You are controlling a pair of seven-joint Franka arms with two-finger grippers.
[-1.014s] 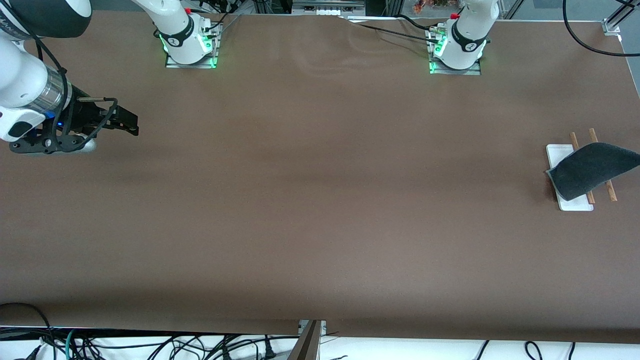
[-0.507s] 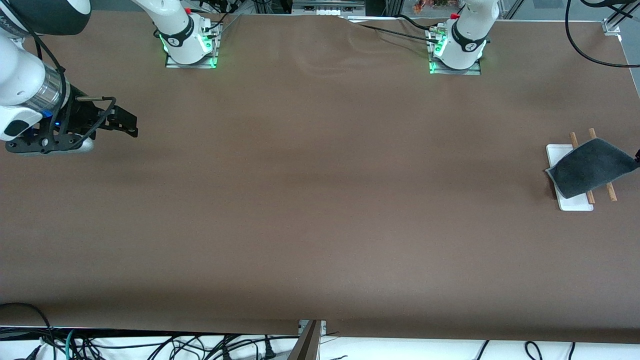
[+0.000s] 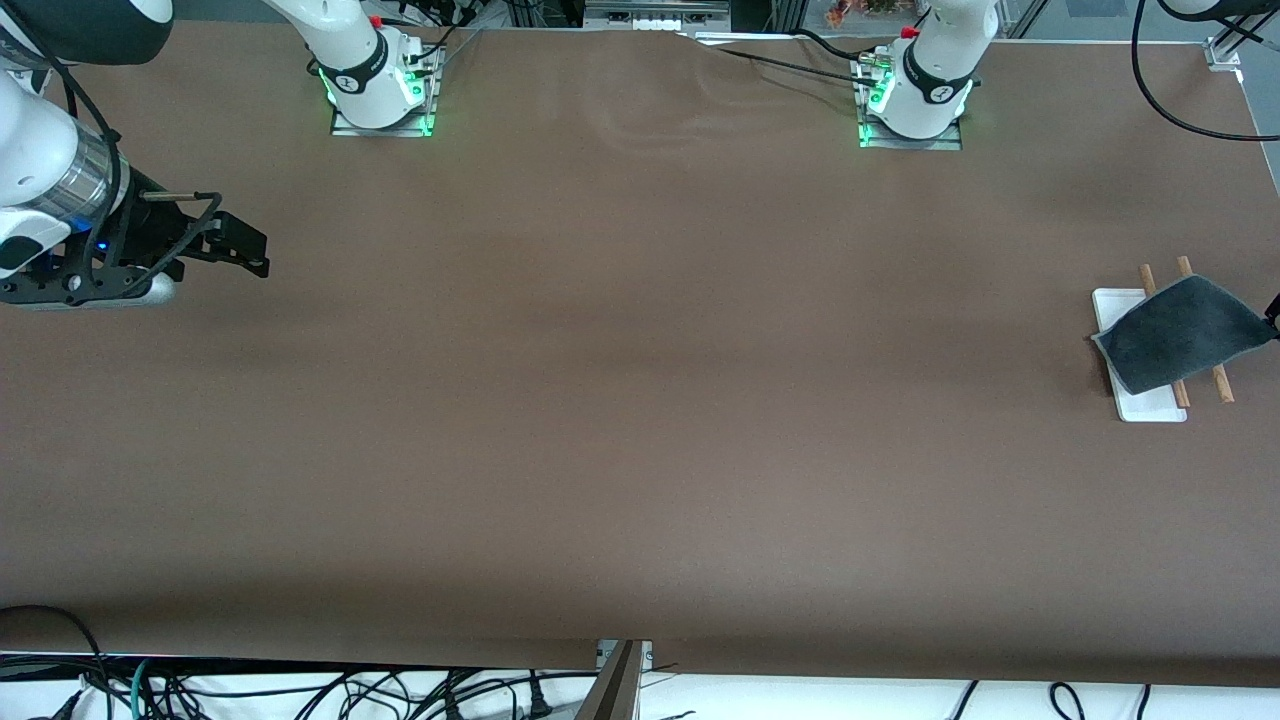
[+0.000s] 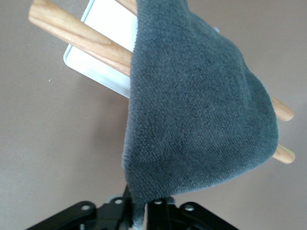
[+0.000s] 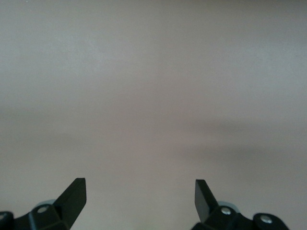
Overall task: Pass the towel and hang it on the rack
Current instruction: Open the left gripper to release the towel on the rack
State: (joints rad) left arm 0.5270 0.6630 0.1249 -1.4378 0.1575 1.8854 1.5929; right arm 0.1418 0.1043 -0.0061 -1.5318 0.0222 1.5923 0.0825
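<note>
The dark grey towel (image 3: 1175, 335) lies draped over the two wooden rods (image 3: 1222, 383) of the rack, whose white base (image 3: 1140, 405) sits at the left arm's end of the table. In the left wrist view the towel (image 4: 196, 120) hangs across the rods (image 4: 81, 36) above the base (image 4: 103, 28). My left gripper (image 4: 139, 211) is shut on one corner of the towel, and only a sliver of it shows at the edge of the front view (image 3: 1275, 312). My right gripper (image 3: 250, 252) is open and empty over bare table at the right arm's end; the right wrist view shows its fingers (image 5: 72, 194) wide apart.
The brown table (image 3: 640, 400) stretches between the two arms. The arm bases (image 3: 380, 90) stand along the table edge farthest from the front camera. Cables hang below the table's near edge.
The towel has sunk lower onto the rods and its held corner has drawn in from the view's edge. The right gripper has drifted slightly toward its own end of the table.
</note>
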